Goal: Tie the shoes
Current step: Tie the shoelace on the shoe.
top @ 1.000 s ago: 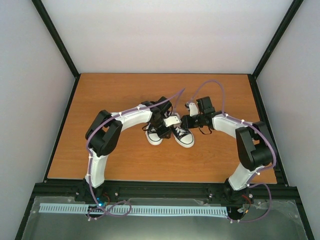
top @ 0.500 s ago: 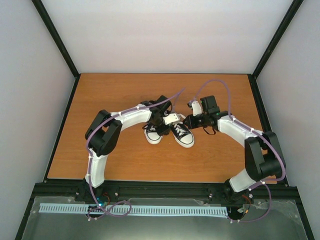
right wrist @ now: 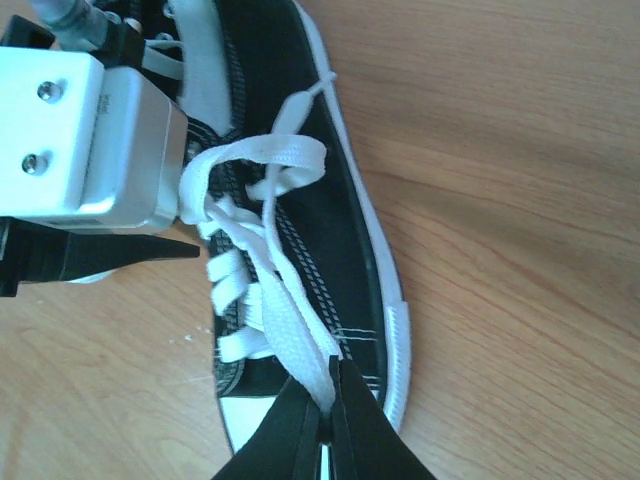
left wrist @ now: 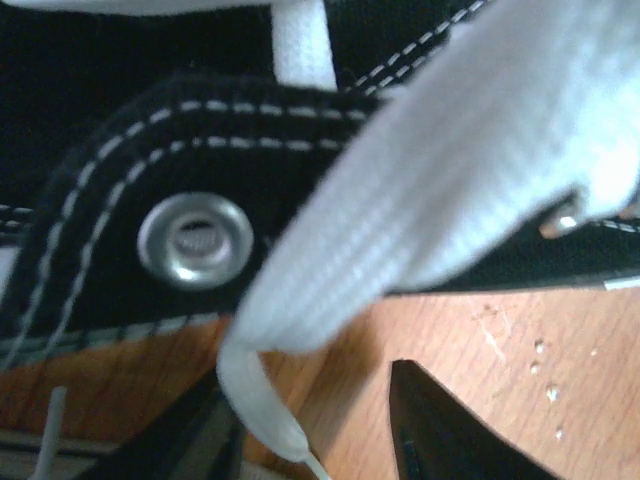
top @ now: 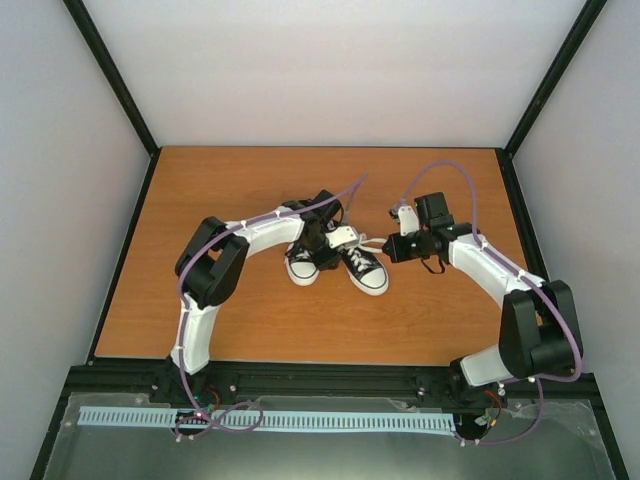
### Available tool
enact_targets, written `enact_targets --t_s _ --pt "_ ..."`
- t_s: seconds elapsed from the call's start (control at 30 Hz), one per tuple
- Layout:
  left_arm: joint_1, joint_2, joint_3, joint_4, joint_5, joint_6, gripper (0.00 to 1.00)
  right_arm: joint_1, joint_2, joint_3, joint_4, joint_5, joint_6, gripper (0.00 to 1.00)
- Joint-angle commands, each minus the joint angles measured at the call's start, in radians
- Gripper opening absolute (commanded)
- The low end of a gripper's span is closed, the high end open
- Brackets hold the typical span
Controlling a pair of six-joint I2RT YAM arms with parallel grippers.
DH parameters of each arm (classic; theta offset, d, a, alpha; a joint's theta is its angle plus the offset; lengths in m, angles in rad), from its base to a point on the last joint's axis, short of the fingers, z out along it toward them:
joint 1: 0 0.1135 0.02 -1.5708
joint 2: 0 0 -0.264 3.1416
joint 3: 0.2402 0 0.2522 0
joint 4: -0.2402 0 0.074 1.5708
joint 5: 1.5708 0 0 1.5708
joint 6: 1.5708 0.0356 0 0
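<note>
The shoes stand side by side mid-table: the left shoe (top: 302,270) and the right shoe (top: 367,272), black canvas with white toe caps. My right gripper (right wrist: 331,408) is shut on a white lace (right wrist: 290,330) of the right shoe (right wrist: 330,250), and the lace runs taut back to a loose loop over the eyelets. My left gripper (left wrist: 305,380) hovers close against that shoe's side by a metal eyelet (left wrist: 195,240). It is open, with a lace end (left wrist: 255,400) hanging loose by its left finger (left wrist: 190,440).
The wooden table (top: 230,190) is fenced by black frame posts and white walls. Both arms (top: 250,235) arch in over the shoes from either side. Purple cables (top: 440,175) loop above the wrists.
My right gripper shut on the lace and drew it rightwards, away from the shoe. The left gripper's jaws kept about the same gap while it stayed over the shoes.
</note>
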Motion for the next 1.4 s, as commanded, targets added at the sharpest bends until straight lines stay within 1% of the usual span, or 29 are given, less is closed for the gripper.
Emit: enact_targets --t_s 0.0,0.07,0.17,0.3,0.4,0.53,0.67,0.77,0.93,1.0,1.1,1.27,1.37 --pt "0.007 0.064 0.044 -0.029 0.050 -0.010 0.35 -0.007 0.049 -0.014 -0.037 0.061 -0.001 0.03" --pt "0.007 0.079 0.061 -0.025 0.035 -0.013 0.24 -0.003 0.085 -0.023 -0.038 0.019 -0.002 0.03" --pt "0.007 0.111 0.096 -0.025 0.006 -0.020 0.10 0.016 0.129 -0.039 -0.037 0.005 -0.001 0.03" --pt "0.007 0.140 0.140 -0.018 -0.011 -0.024 0.01 0.031 0.130 -0.071 -0.009 -0.021 0.018 0.03" --pt "0.007 0.161 0.171 -0.020 -0.018 -0.018 0.01 0.032 0.112 -0.086 -0.005 -0.076 0.015 0.03" --pt "0.007 0.174 0.207 -0.011 -0.047 -0.001 0.01 0.032 0.041 -0.083 -0.003 -0.221 0.002 0.03" --pt "0.007 0.188 0.248 -0.039 -0.047 0.001 0.01 0.030 -0.008 -0.034 -0.097 -0.212 -0.039 0.03" --pt "0.009 0.162 0.221 -0.040 -0.038 0.004 0.01 0.014 -0.050 -0.019 -0.136 -0.253 -0.069 0.03" --pt "0.025 0.096 0.180 -0.049 -0.055 0.012 0.01 -0.018 -0.085 0.004 -0.180 -0.401 -0.119 0.03" --pt "0.038 0.079 0.180 -0.061 -0.057 0.011 0.01 -0.020 -0.091 0.001 -0.160 -0.482 -0.106 0.03" --pt "0.060 0.050 0.174 -0.087 -0.029 -0.007 0.01 -0.032 -0.133 -0.029 -0.077 -0.583 -0.060 0.03" --pt "0.069 -0.032 0.114 -0.128 0.066 -0.011 0.01 -0.172 -0.160 -0.126 0.059 -0.559 0.051 0.03" --pt "0.074 -0.096 0.073 -0.144 0.069 0.013 0.01 -0.221 -0.161 -0.184 0.176 -0.510 0.129 0.03"
